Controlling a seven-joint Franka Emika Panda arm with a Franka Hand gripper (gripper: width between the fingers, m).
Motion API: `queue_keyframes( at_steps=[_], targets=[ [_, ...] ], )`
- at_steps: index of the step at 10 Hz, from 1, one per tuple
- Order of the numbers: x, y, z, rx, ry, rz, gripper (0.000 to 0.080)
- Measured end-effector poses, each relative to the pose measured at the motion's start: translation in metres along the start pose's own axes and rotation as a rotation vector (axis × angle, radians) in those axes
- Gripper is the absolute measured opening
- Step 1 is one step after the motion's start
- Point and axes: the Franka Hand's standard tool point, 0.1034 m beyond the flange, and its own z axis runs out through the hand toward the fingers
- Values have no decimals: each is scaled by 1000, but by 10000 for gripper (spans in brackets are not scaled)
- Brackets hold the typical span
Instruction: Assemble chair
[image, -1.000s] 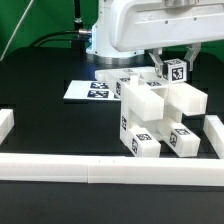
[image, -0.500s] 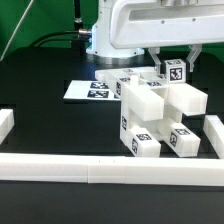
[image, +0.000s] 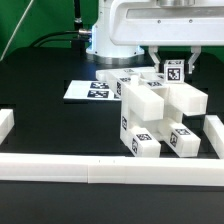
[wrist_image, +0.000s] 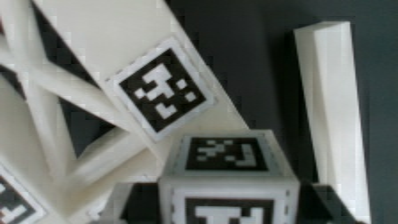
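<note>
The partly built white chair (image: 155, 118) stands on the black table at the exterior view's right, blocky, with several black-and-white tags. My gripper (image: 174, 70) hangs just above its far upper part and is shut on a small white tagged chair piece (image: 174, 71), a dark finger on each side. In the wrist view the same tagged piece (wrist_image: 224, 178) sits between my dark fingers (wrist_image: 130, 203), and below it lie the chair's slanted white frame bars (wrist_image: 107, 70) with a tag.
The marker board (image: 88, 90) lies flat behind the chair toward the exterior view's left. Long white border bars (image: 100, 170) run along the front, with short ones at left (image: 5, 125) and right (image: 214, 135). One bar (wrist_image: 331, 100) shows in the wrist view.
The gripper with the tagged piece has stayed in place. The chair has not moved.
</note>
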Motion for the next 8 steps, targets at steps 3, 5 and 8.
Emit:
queue_keyframes(
  at_steps=[3, 5, 8],
  targets=[
    [0, 0, 0, 1, -1, 174, 284],
    [-1, -1, 0, 7, -3, 312, 284],
    [-1, -2, 1, 11, -6, 462, 284]
  ],
)
